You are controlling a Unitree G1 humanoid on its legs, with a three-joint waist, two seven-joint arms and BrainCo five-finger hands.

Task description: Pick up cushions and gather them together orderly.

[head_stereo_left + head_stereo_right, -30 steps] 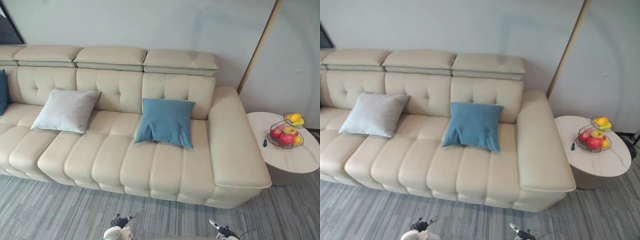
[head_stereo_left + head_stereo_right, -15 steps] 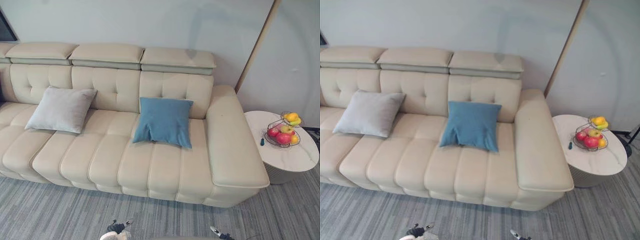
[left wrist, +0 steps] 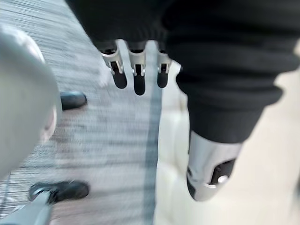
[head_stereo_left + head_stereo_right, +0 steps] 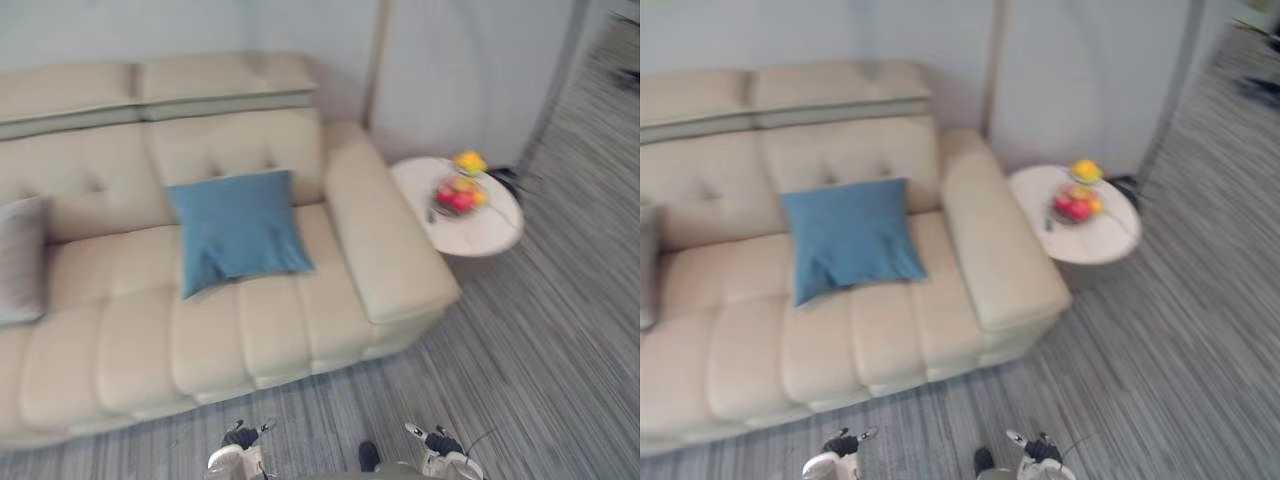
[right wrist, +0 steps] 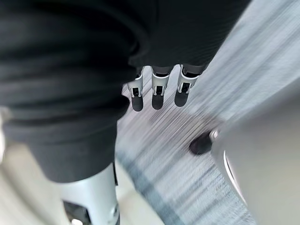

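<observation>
A blue cushion (image 4: pixel 238 228) leans on the backrest of the cream sofa (image 4: pixel 150 340), near its right armrest. A grey cushion (image 4: pixel 20 258) lies on the seat further left, cut off by the picture's edge. My left hand (image 4: pixel 243 436) and right hand (image 4: pixel 435 440) hang low over the carpet in front of the sofa, far from both cushions. In the left wrist view the left hand (image 3: pixel 139 70) has straight fingers and holds nothing. In the right wrist view the right hand (image 5: pixel 157 91) is also open and empty.
A round white side table (image 4: pixel 485 228) stands just right of the armrest, with a wire basket of fruit (image 4: pixel 458 188) on it. Grey striped carpet (image 4: pixel 540 340) spreads in front of and to the right of the sofa. A wall runs behind.
The whole picture has swung: the camera turned to the right, so sofa and table now sit further left. The cushions lie as before. Both hands remain low and empty.
</observation>
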